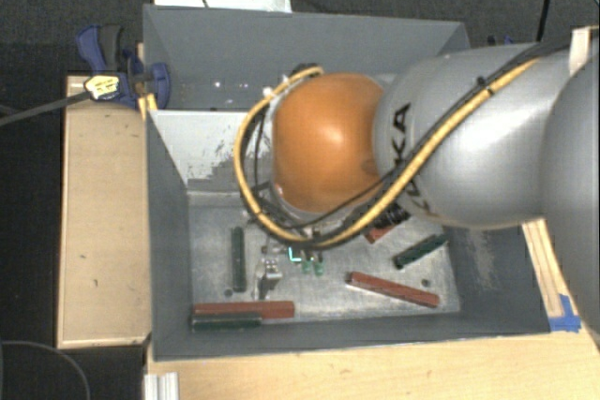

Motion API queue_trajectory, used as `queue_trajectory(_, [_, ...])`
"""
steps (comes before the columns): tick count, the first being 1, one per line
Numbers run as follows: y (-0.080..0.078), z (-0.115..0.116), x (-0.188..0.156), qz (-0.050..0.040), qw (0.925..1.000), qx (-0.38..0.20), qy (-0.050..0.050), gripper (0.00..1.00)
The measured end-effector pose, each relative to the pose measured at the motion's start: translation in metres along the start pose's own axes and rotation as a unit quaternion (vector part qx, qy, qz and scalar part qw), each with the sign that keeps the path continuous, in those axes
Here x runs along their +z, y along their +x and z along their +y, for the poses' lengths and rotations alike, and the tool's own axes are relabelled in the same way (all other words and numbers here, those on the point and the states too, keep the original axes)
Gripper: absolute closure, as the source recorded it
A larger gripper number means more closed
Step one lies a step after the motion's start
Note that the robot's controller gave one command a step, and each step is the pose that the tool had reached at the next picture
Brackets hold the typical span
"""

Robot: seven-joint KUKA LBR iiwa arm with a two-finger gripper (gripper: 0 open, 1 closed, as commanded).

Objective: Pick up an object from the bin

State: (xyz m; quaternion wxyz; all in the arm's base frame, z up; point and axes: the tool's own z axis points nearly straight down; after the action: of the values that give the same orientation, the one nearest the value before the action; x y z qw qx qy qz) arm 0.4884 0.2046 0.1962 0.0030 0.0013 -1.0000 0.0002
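The gripper [284,256] is hanging low over the scuffed grey bottom of the bin [178,229], tucked under the arm's orange cover [323,140], so can't tell if it's open or closed. A green stick [238,259] is lying just left of it, a brown stick [394,288] off right, dark carpet [56,5] beyond the bin and boards

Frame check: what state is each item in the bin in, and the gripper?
gripper: low in the bin, beside the left green stick.
left green stick: flat, alone.
front red-brown stick: flat along the near wall.
front green stick: flat, against the front red-brown stick.
right red-brown stick: flat, slanted.
right green stick: flat, slanted.
red piece: partly hidden under the arm.
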Motion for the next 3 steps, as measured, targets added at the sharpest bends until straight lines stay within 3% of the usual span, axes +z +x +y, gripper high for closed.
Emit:
queue_trajectory(1, [-0.002, -0.001, -0.004, -0.0039, 1.0000, 0.002, -0.001, 0.00])
queue_trajectory(2, [0.001, -0.011, 0.034, -0.0061, 0.9991, -0.043, -0.001, 0.00])
queue_trajectory(3, [-0.012, -0.019, 0.107, -0.0056, 0.9935, -0.114, -0.001, 0.00])
